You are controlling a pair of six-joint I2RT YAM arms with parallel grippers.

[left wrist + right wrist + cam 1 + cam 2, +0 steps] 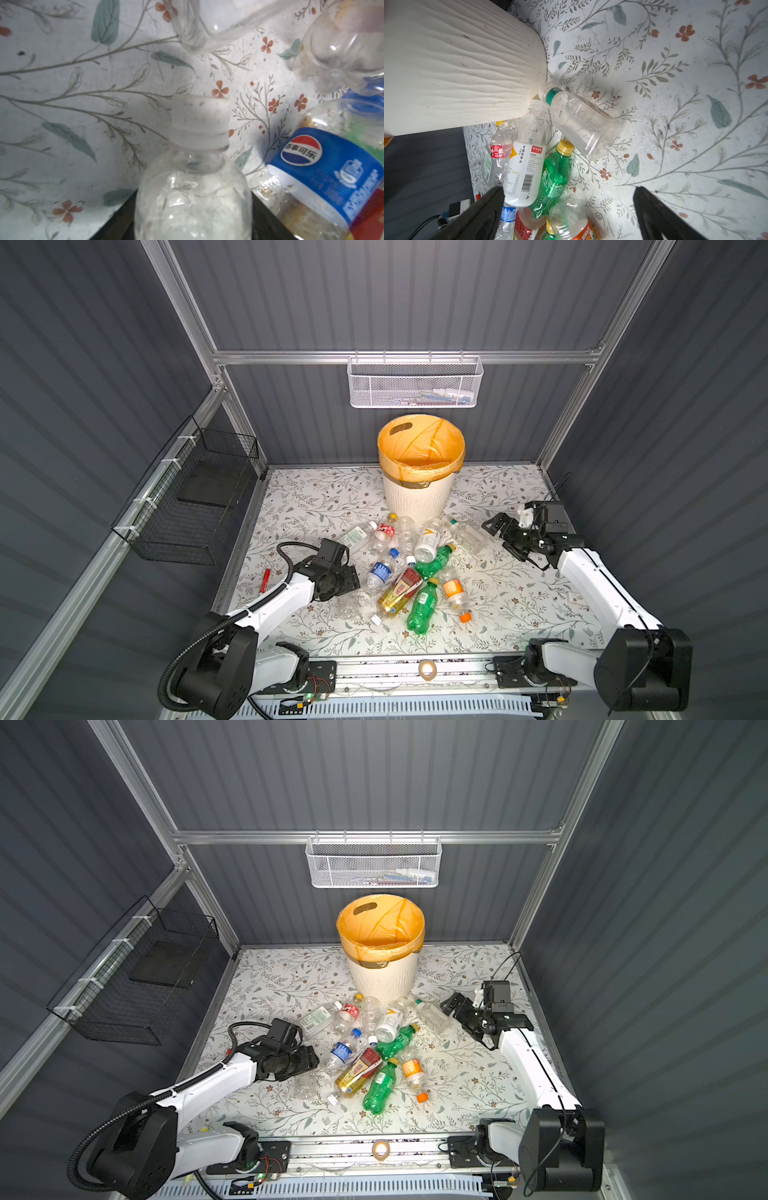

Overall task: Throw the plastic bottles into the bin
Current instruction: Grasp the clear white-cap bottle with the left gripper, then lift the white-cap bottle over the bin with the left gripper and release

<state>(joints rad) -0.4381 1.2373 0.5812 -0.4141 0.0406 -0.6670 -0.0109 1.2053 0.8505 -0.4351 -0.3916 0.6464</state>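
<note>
The bin [419,497] stands at the back of the table, cream and ribbed, with an orange liner. Several plastic bottles lie in a heap in front of it, among them a blue-labelled one [380,572] and two green ones. My left gripper [193,193] is shut on a clear bottle [193,207] with a white cap, whose walls press against both black fingers. In both top views this gripper [349,580] sits at the heap's left edge and covers the bottle. My right gripper [569,193] is open and holds nothing. It hovers at the heap's right side [500,537], beside a clear teal-necked bottle [583,122].
A white mesh basket [415,383] hangs on the back wall and a black wire basket [191,497] on the left wall. A red pen-like thing [266,578] lies at the table's left edge. A tape roll [427,669] sits on the front rail.
</note>
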